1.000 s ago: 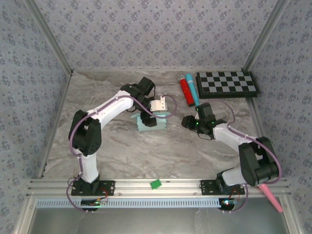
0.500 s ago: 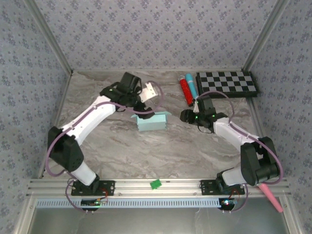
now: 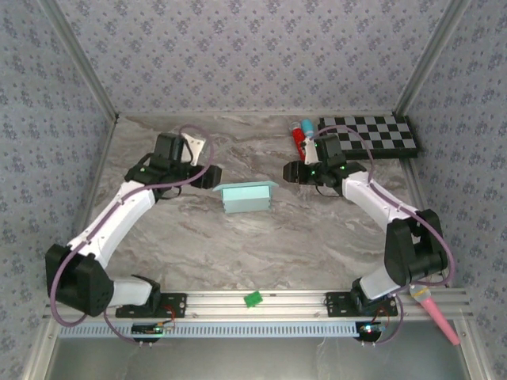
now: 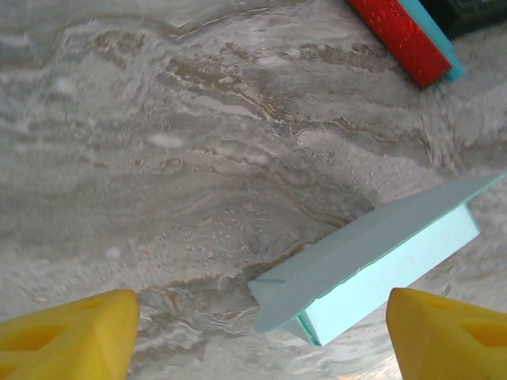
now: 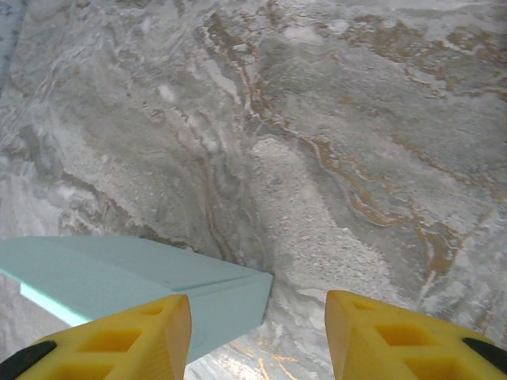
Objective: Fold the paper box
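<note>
With left gripper [image 4: 257, 339] and right gripper [image 5: 257, 342] spread empty, pinch the probably light, crushable paper box [image 3: 246, 196] at its folded edges.

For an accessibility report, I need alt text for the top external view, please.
A pale aqua paper box sits centrally on a grey marble table, with the left gripper at its left and the right gripper at its right, neither touching it. A checkerboard and a red tube lie at the far right.
</note>
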{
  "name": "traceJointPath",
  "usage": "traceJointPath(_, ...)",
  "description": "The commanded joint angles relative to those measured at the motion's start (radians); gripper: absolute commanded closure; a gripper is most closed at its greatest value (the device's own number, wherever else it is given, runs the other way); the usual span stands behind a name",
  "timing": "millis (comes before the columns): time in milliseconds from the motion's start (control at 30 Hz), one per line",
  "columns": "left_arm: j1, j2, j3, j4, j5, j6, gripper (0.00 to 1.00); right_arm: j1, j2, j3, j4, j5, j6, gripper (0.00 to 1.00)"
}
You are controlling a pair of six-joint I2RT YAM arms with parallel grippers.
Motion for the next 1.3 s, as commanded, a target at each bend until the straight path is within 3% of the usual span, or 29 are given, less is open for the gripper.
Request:
traceJointPath(0, 0.004, -0.058, -0.083, 0.073, -0.010, -0.190, 0.19, 0.019, 0.022, 0.047, -0.053, -0.055, -0.043, 0.51)
traceJointPath(233, 0.005, -0.064, -0.173, 0.122, 0.009, -0.283, 0.27, 0.055, 0.048, 0.082, -0.086, -0.041, -0.077, 0.51)
traceJointPath(733, 0.005, 0.065, -0.161, 0.201, 0.183, -0.207, 0.36, 0.101, 0.104, 0.114, -0.110, -0.040, -0.106, 0.52)
traceJointPath(1267, 0.003, 0.029, -0.185, 0.197, 0.168, -0.149, 0.38, 0.104, 0.044, 0.063, -0.069, -0.072, -0.137, 0.46)
